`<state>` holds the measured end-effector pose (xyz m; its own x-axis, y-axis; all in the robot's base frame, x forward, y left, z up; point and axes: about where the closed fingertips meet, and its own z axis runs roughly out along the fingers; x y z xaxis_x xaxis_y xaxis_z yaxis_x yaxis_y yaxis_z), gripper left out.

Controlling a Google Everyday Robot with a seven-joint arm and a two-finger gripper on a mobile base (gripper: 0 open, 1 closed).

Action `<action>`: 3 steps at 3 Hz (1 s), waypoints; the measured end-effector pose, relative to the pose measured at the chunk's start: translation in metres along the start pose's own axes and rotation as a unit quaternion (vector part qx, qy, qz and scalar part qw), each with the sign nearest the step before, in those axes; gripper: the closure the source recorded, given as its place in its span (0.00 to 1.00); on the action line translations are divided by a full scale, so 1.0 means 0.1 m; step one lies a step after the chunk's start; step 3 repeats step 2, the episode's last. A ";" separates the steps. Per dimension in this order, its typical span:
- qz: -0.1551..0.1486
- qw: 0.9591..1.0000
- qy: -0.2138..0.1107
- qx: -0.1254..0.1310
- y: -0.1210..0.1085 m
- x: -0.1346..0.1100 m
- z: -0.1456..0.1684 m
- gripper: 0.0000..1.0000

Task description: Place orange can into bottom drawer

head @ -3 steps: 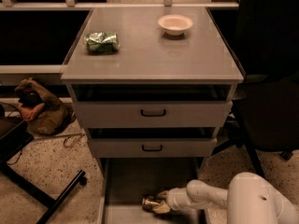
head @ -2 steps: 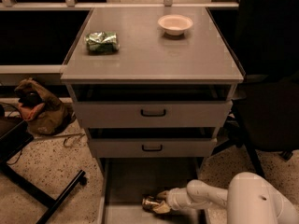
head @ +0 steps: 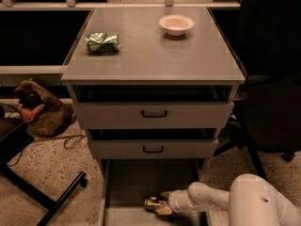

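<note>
Pale gripper [head: 160, 205] in grey bottom drawer [head: 141, 181]

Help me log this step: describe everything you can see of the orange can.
The orange can is small, shiny gold-orange metal, turned on its side in the open bottom drawer, over its grey floor. The claw, reaching in from the right, meets its right end; whether it rests on the floor is unclear.

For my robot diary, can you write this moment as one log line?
gripper: at orange can, low inside bottom drawer | drawer state: open | cabinet top: green can, bowl
</note>
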<state>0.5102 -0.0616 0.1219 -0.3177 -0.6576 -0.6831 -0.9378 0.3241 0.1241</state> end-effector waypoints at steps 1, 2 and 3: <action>0.000 1.000 0.000 0.000 0.00 0.00 0.00 0.00; 0.000 1.000 0.000 0.000 0.00 0.00 0.00 0.00; 0.000 1.000 0.000 0.000 0.00 0.00 0.00 0.00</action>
